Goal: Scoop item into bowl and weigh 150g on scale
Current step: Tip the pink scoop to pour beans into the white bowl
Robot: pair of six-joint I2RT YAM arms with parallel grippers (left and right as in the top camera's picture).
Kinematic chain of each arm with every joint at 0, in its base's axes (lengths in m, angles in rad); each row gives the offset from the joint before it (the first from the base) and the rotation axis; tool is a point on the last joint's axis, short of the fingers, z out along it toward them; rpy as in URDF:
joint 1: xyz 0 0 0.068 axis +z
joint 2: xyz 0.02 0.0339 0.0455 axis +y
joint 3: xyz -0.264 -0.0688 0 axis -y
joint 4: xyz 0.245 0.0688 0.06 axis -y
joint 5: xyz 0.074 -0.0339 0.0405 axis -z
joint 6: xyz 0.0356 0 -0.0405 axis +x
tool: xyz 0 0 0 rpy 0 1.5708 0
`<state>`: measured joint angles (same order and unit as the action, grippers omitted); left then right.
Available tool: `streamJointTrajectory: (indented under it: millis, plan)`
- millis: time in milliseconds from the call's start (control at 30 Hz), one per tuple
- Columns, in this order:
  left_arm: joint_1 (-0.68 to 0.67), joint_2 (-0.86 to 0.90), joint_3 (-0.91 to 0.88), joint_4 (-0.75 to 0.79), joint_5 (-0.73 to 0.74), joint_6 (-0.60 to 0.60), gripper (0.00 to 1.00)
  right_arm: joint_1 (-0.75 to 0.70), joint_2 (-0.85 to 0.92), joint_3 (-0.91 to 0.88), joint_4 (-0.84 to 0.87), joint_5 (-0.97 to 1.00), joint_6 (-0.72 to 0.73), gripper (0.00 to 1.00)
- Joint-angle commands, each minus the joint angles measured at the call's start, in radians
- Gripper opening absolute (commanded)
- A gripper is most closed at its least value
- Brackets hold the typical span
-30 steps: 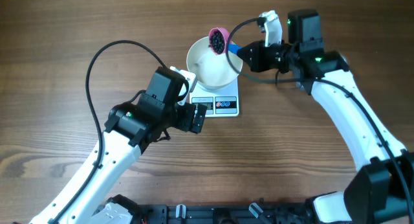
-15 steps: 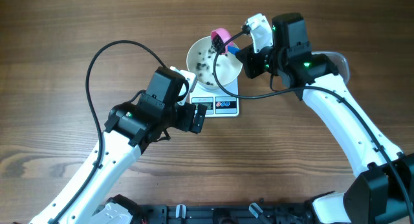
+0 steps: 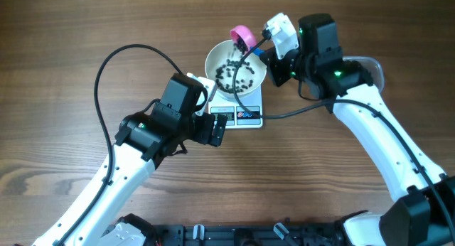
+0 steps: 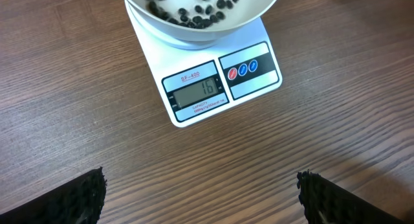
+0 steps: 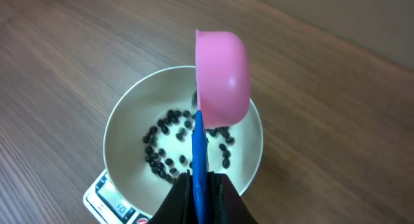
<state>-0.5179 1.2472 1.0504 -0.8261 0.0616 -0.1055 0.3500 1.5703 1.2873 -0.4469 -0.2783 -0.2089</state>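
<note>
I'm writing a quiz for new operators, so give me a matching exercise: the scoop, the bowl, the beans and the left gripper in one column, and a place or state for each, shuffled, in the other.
1. pink scoop
2. white bowl
3. black beans
4. left gripper

A. open, over the bare table in front of the scale
B. scattered across the bowl's bottom
C. tipped above the bowl, its blue handle clamped in the right gripper
D. standing on the scale

Pairs: 1-C, 2-D, 3-B, 4-A.
</note>
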Motion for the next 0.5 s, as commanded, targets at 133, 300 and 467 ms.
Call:
streamJointTrajectory:
  millis: [133,300,467]
  plan:
    - [0.004,-0.007,0.019,0.0,0.008,0.023,1.0,0.07,-0.028,0.028,0.002,0.177,-0.106,0.04]
    - [0.004,-0.007,0.019,0.0,0.008,0.023,1.0,0.092,-0.028,0.028,0.01,0.241,-0.135,0.04]
    - [0.004,-0.007,0.019,0.0,0.008,0.023,1.0,0.092,-0.03,0.028,0.022,0.262,-0.164,0.04]
